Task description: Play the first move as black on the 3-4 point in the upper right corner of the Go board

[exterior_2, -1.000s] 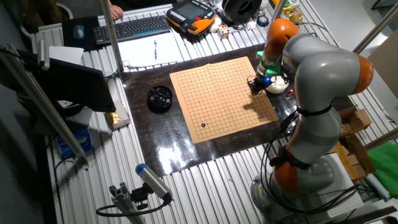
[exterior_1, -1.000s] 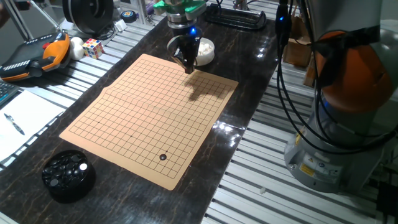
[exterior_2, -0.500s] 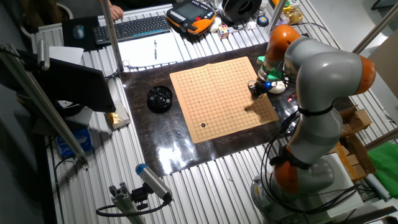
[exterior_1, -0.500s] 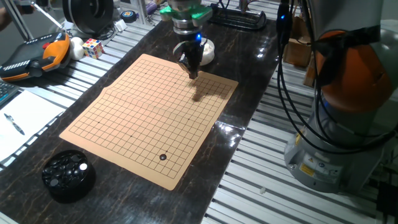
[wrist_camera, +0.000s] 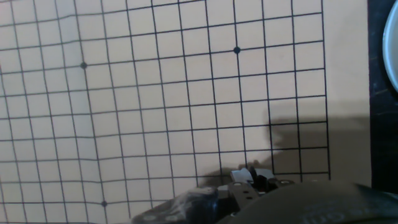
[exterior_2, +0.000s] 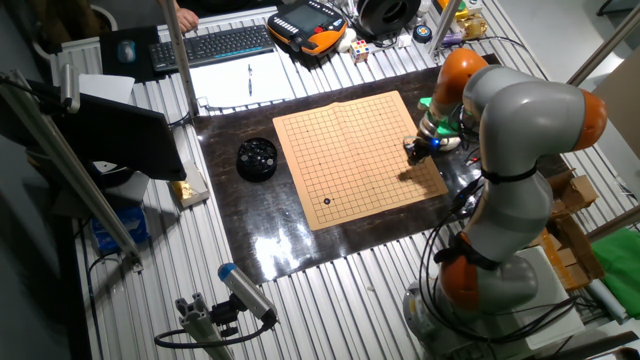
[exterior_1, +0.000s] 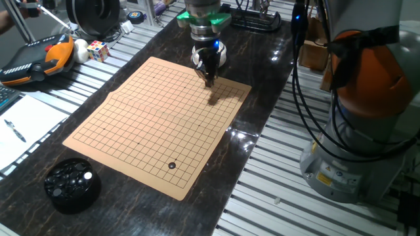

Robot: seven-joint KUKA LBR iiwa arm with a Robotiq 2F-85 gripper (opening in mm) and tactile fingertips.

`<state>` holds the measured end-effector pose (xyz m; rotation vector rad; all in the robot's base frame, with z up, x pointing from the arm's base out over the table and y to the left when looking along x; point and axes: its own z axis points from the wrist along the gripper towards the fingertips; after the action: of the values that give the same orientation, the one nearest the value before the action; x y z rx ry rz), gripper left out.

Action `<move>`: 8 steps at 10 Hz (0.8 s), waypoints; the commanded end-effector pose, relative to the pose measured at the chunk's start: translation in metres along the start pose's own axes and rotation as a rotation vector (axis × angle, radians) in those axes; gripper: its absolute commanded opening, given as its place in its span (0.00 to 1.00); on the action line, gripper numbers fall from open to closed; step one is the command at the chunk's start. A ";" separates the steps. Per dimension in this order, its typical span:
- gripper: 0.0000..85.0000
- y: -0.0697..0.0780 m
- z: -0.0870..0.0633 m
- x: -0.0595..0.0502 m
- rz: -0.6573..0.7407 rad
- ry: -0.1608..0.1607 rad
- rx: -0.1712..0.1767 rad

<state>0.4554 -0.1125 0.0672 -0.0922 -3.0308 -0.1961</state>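
Observation:
A single black stone (exterior_1: 172, 166) lies on a grid crossing a few lines in from the near corner of the tan Go board (exterior_1: 151, 118); the other fixed view shows the black stone (exterior_2: 326, 201) near that board's (exterior_2: 350, 150) lower left corner. My gripper (exterior_1: 210, 83) hangs just above the board's far right edge, far from the stone, with its fingers drawn together. I cannot make out anything between the tips. In the hand view the gripper (wrist_camera: 249, 177) sits at the bottom, over the grid (wrist_camera: 155, 93) and its own shadow.
A white bowl (exterior_1: 218, 54) stands off the board right behind the gripper. A black bowl of stones (exterior_1: 72, 185) sits by the near left corner. A teach pendant (exterior_1: 39, 56), a Rubik's cube (exterior_1: 98, 50) and paper with a pen (exterior_1: 16, 128) lie to the left.
The gripper has moved in front of the white bowl, sliding along the board's far right edge and a little lower. The black stone has not moved.

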 end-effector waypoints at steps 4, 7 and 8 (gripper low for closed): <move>0.02 -0.006 0.005 0.001 -0.016 0.002 0.013; 0.02 -0.006 0.005 0.001 -0.016 0.005 0.013; 0.02 -0.005 0.005 0.001 -0.018 0.006 0.007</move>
<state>0.4533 -0.1171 0.0619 -0.0618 -3.0266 -0.1883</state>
